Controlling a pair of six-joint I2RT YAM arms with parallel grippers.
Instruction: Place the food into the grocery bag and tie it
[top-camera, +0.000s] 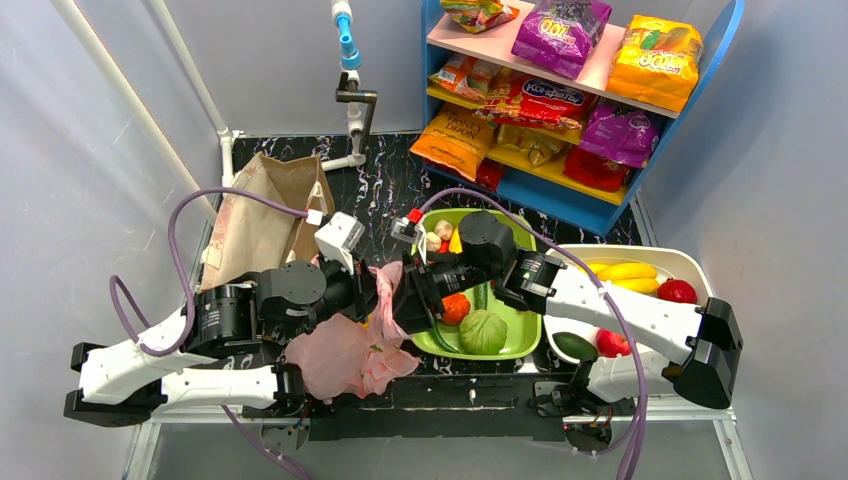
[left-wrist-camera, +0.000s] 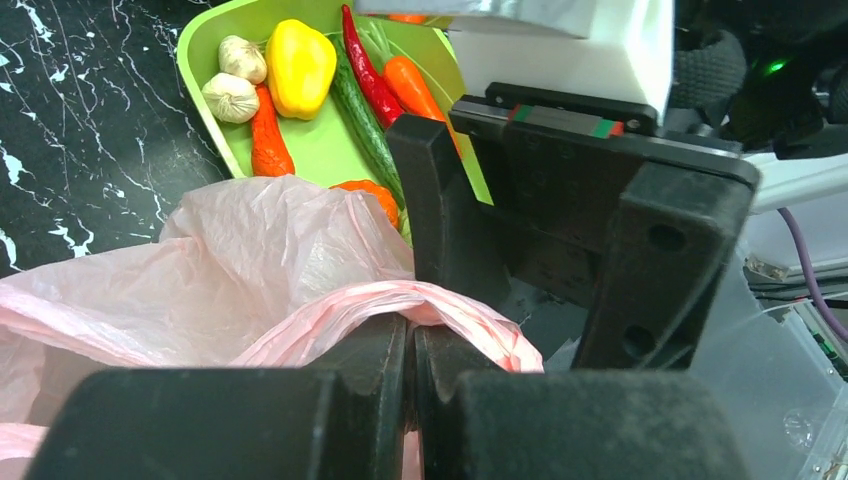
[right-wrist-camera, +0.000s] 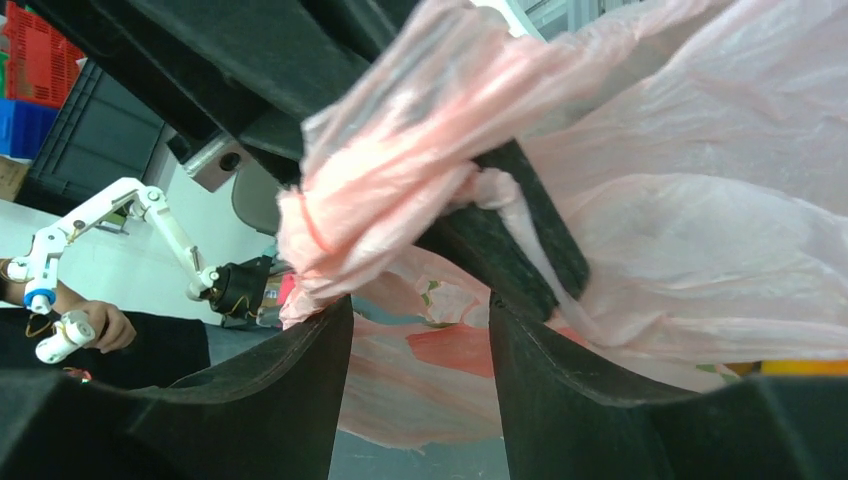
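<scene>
Left end effector (left-wrist-camera: 411, 345) pinching crinkly pink bag (left-wrist-camera: 270, 250) handle; right end effector (right-wrist-camera: 418, 312) spread.

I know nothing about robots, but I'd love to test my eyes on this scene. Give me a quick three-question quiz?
1. True or false: the left gripper is shut on the pink bag.
2. The yellow pepper lies in: A) the green tray; B) the white tub; C) the brown paper bag.
3. Fill in: the right gripper has its jaws ____ (open or shut).

Key: 1 true; 2 A; 3 open.
</scene>
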